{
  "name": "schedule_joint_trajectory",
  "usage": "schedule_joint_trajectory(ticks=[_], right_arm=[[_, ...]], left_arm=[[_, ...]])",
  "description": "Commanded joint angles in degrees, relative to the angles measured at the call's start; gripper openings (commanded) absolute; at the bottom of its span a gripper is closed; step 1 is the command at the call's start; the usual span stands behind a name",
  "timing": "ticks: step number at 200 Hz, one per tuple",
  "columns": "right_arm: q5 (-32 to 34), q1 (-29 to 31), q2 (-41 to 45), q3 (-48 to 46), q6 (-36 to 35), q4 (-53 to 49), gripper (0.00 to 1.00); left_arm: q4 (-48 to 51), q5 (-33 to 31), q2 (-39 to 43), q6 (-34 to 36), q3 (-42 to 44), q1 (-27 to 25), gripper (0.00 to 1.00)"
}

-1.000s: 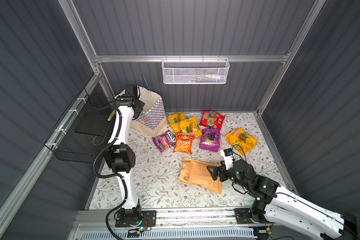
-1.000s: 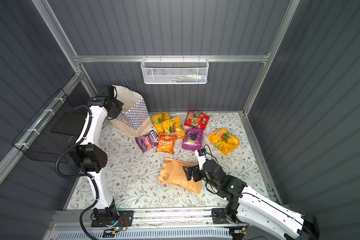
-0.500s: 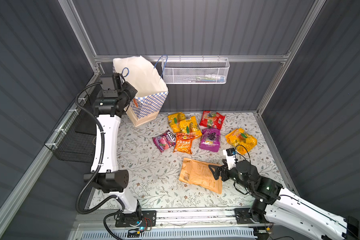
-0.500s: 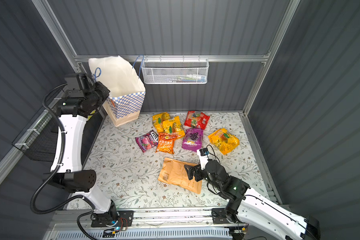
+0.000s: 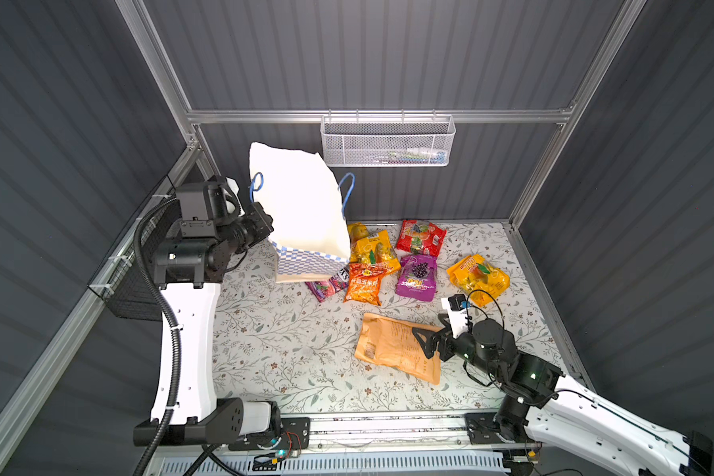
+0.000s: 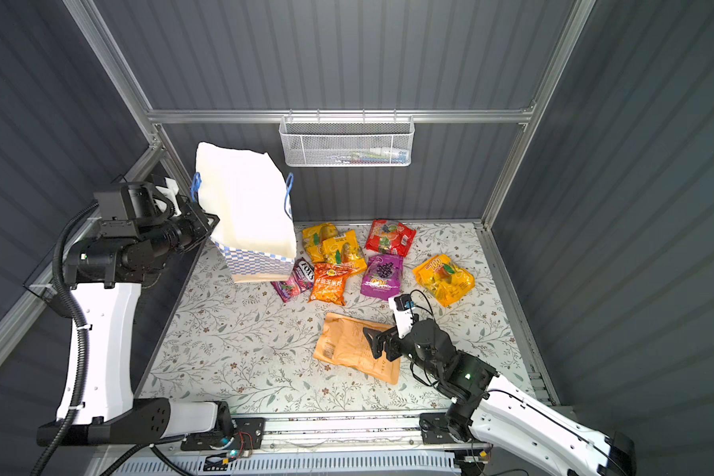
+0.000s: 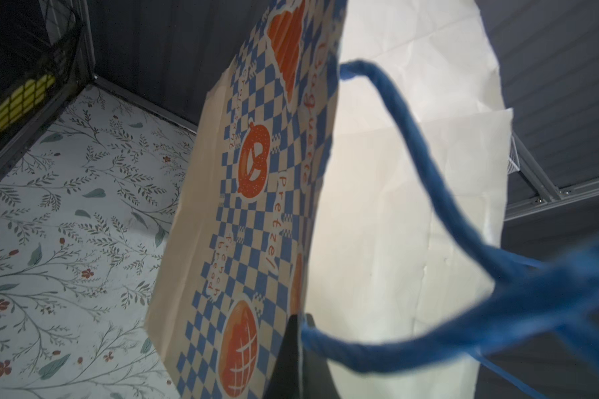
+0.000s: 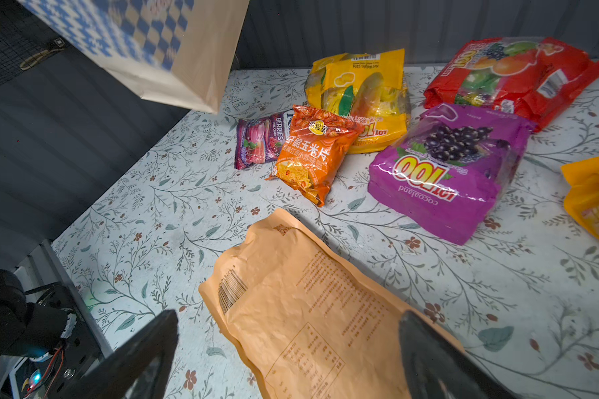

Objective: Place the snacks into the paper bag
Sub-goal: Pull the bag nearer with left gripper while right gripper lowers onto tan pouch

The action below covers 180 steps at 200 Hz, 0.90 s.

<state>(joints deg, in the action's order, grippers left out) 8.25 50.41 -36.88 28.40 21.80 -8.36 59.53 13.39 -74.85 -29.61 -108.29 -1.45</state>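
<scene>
The paper bag (image 5: 301,206) (image 6: 248,198) hangs tilted above the table's back left, its white mouth towards the top cameras. My left gripper (image 5: 264,224) (image 7: 300,317) is shut on its rim beside a blue cord handle (image 7: 429,193). The bag's base (image 8: 173,41) floats over a small berry packet (image 5: 326,286). Yellow (image 5: 372,247), red (image 5: 421,237), purple (image 5: 416,276) and orange (image 5: 363,284) snacks lie in a cluster, with another yellow one (image 5: 477,278) to the right. My right gripper (image 5: 419,338) (image 8: 287,321) stands open, low over the flat tan pouch (image 5: 388,342) (image 8: 308,311).
A white wire basket (image 5: 388,144) hangs on the back wall, close to the bag's top. A black wire basket (image 5: 141,288) is fixed to the left wall behind my left arm. Aluminium posts frame the floral table (image 5: 285,350).
My left arm has lifted the bag off the table and swung it right, towards the snack cluster, tipping its mouth forward. The right gripper has stayed open over the tan pouch.
</scene>
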Motion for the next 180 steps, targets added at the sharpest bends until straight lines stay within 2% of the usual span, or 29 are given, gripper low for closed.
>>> schedule_joint_trajectory(ticks=[1, 40, 68, 102, 142, 180], right_arm=[[-1.1, 0.4, -0.3, -0.6, -0.3, 1.8, 0.99], [-1.3, 1.6, -4.8, 0.7, -0.7, -0.2, 0.99], [2.6, 6.0, -7.0, -1.2, -3.1, 2.7, 0.99], [3.5, 10.6, -11.9, -2.7, -7.3, 7.8, 0.99], [7.0, 16.2, -22.0, -1.6, -11.7, 12.5, 0.99], [9.9, 19.6, -34.2, 3.4, -13.1, 8.8, 0.99]], left_arm=[[6.9, 3.5, 4.3, 4.4, 3.9, -0.2, 0.00], [10.7, 2.0, 13.4, 4.4, 15.5, -0.2, 0.00], [11.9, -0.9, 18.8, 4.4, 23.5, -0.2, 0.00], [11.6, -2.6, 22.9, 4.0, 33.2, -0.2, 0.00], [10.6, -4.4, 26.1, 3.3, 35.0, -0.2, 0.00], [10.8, -5.2, 26.1, 3.0, 33.5, -0.2, 0.00]])
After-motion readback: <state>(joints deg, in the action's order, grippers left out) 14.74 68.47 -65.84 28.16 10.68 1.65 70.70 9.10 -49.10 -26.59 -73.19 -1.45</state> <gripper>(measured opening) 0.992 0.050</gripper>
